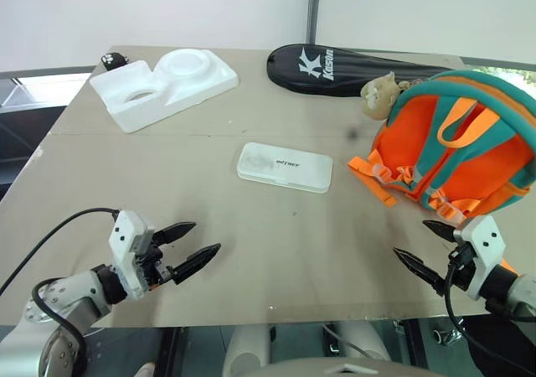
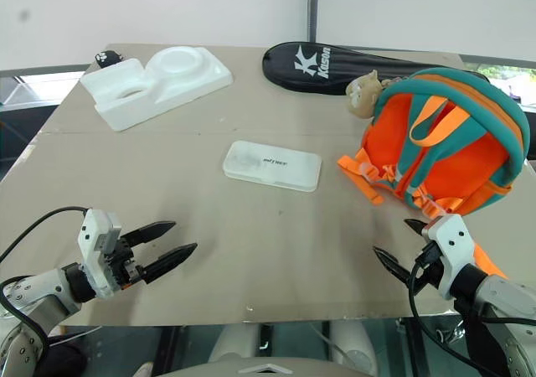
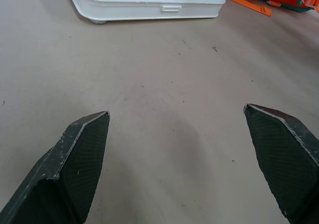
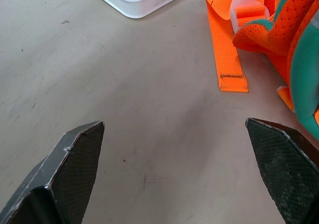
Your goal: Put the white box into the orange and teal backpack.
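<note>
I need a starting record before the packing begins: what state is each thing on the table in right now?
white box: lid shut, lying flat on the table, untouched.
orange and teal backpack: lying strap side up, plush toy at its top.
black racket case: lying flat at the far edge.
white foam tray: lying flat, hollows empty.
left gripper: open, holding nothing.
right gripper: open, holding nothing.

The white box point(image 1: 284, 167) is lying flat and closed near the table's middle, dark lettering on its lid facing up. Well apart to its right, the backpack point(image 1: 456, 147) is lying with its orange straps upward, a tan plush toy hanging at its far-left corner.
</note>
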`<state>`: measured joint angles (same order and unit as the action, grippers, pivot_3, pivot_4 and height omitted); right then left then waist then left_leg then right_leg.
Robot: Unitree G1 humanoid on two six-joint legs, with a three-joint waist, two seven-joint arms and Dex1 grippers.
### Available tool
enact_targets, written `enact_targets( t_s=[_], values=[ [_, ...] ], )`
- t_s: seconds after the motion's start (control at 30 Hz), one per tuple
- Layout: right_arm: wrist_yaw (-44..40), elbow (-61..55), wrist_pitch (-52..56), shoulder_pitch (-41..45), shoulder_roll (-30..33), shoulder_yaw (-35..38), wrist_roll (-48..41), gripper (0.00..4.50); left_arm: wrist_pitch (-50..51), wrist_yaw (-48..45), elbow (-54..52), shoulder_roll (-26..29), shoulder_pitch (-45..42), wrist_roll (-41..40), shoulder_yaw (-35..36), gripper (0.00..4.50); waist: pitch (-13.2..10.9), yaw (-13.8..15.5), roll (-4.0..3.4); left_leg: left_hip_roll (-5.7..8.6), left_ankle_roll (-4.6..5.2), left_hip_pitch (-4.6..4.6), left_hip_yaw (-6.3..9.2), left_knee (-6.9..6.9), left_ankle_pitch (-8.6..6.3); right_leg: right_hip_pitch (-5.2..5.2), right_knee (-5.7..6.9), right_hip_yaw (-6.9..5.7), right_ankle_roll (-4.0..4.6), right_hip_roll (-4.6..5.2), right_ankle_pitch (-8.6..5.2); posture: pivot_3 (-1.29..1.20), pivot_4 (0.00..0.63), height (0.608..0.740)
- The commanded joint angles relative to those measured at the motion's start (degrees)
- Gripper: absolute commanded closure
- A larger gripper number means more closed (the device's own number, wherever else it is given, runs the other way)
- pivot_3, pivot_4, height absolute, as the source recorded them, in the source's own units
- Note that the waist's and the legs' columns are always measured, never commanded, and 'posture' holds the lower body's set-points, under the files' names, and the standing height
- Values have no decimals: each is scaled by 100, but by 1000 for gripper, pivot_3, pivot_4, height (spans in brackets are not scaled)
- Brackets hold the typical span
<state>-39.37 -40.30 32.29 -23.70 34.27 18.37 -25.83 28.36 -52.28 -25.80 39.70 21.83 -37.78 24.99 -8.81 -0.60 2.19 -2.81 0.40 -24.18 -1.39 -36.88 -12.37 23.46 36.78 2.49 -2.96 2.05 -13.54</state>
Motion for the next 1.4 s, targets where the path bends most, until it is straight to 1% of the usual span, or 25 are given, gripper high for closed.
enact_targets(
  t_s=[0.03,0.13,0.23,0.27,0.33,0.37,0.4,0.47,0.5,0.53,0.57,0.6,0.63,0.77,0.9,0.93,1.0,1.03,1.13,1.23,1.3,1.4],
  values=[
    [66,-91,-182,104,-19,-134,49,0,209,278,-200,50,-346,-242,109,90,0,4,0,0,0,0,-1,0,0,0,0,0,0,0,0,0,150,740],
    [423,-60,-79,597,-302,-660,119,0,674,1015,-232,-85,-1090,-474,-3,90,7,31,9,-1,0,0,4,-4,1,-1,2,-10,-1,-2,0,0,150,740],
    [737,200,275,1251,-537,-1023,69,866,1003,1771,-56,-200,-1703,-224,-188,0,8,-6,6,-2,0,21,4,-5,0,-16,4,-1,-1,-4,2,0,150,740],
    [813,257,348,1415,-584,-1121,87,1382,1103,1940,-10,-245,-1844,-239,-200,0,8,-13,7,0,0,26,4,-4,0,-24,3,5,2,-4,3,0,150,740],
    [1121,394,555,1802,-765,-1260,120,2422,1257,2240,123,-319,-2109,-229,-224,521,8,-14,7,7,0,26,2,4,0,-24,1,9,3,-4,4,0,150,740],
    [1251,510,650,2054,-867,-1383,158,2864,1338,2374,201,-344,-2285,-201,-284,809,9,-15,8,9,0,25,0,5,0,-23,2,9,3,-4,4,0,150,740],
    [1352,621,736,2285,-926,-1526,229,3382,1429,2553,287,-359,-2465,-121,-367,1274,7,-13,7,9,0,26,-4,12,0,-23,2,8,2,-6,4,0,150,740],
    [1525,889,825,2728,-1047,-1835,438,4218,1584,2933,534,-434,-2863,68,-509,2071,6,-8,6,10,0,22,-2,15,0,-19,4,3,3,-12,4,0,150,740],
    [1676,1090,854,2970,-1149,-2009,607,4500,1670,3074,682,-460,-3061,161,-601,2481,6,-2,6,10,0,23,1,14,1,-19,7,2,3,-14,4,0,150,740],
    [1802,1270,882,3177,-1215,-2174,776,4500,1694,3134,806,-412,-3216,345,-775,2988,7,-2,7,10,0,23,4,14,1,-21,7,0,3,-16,5,0,150,740],
    [1908,1427,936,3355,-1276,-2313,915,4500,1644,3130,934,-359,-3358,539,-956,3619,7,0,7,11,0,25,7,13,1,-23,9,-1,3,-17,5,0,150,740],
    [2161,1672,962,3577,-1429,-2410,1120,4500,1640,3162,1143,-406,-3585,622,-1047,4088,7,0,7,12,0,26,6,12,1,-25,9,0,3,-16,5,0,150,740],
    [2359,1859,1012,3730,-1543,-2463,1261,4500,1639,3154,1320,-407,-3748,712,-1138,4456,7,0,8,13,0,26,3,12,1,-25,7,2,3,-15,5,0,150,740],
    [2783,2352,1143,4147,-1815,-2630,1665,4500,1632,2984,2049,-334,-4341,1130,-1627,4456,7,2,8,19,0,19,2,12,1,-22,7,1,-19,-10,18,0,150,740],
    [2604,2794,937,4491,-1976,-3011,1875,4500,1286,2497,2916,-321,-4979,1615,-2236,4456,6,-11,7,20,-1,14,4,15,1,-17,7,-1,-20,-11,19,0,150,740],
    [2488,3038,786,4659,-2106,-3123,1870,4500,1135,2366,3171,-340,-5124,1742,-2376,4456,6,-17,7,19,-1,13,4,16,1,-16,7,-1,-20,-12,19,0,150,740],
    [2276,3367,595,4872,-2241,-3274,1882,4500,942,2063,3401,-329,-5237,1881,-2570,4456,5,-52,6,19,0,14,4,17,2,-15,7,0,-20,-14,19,0,150,740],
    [2088,3536,532,4975,-2265,-3377,1878,4500,965,1794,3326,-275,-5187,1864,-2699,4456,5,-71,6,18,0,14,3,19,2,-13,7,2,-20,-15,19,0,150,740],
    [1834,3741,387,5054,-2245,-3453,1912,4500,1020,1439,3056,-201,-4954,1825,-2756,4456,5,-82,6,17,0,13,0,23,1,-12,7,3,-20,-12,19,0,150,740],
    [1541,3755,216,4911,-2131,-3550,1946,4500,1378,1230,2390,-76,-4435,1468,-2434,4456,6,-101,6,17,0,13,-1,29,1,-10,6,3,-20,-8,18,0,150,740],
    [1290,3497,276,4716,-2034,-3536,1810,4500,1652,1161,1759,46,-3919,1220,-2135,4456,6,-124,6,17,-1,13,-1,34,1,-10,4,3,-20,-6,18,0,150,740],
    [987,3121,369,4467,-1855,-3514,1683,4500,1982,1221,1062,99,-3365,966,-1767,4456,6,-124,5,16,-1,14,1,38,1,-10,3,3,-20,-2,17,0,150,740]
  ],
)
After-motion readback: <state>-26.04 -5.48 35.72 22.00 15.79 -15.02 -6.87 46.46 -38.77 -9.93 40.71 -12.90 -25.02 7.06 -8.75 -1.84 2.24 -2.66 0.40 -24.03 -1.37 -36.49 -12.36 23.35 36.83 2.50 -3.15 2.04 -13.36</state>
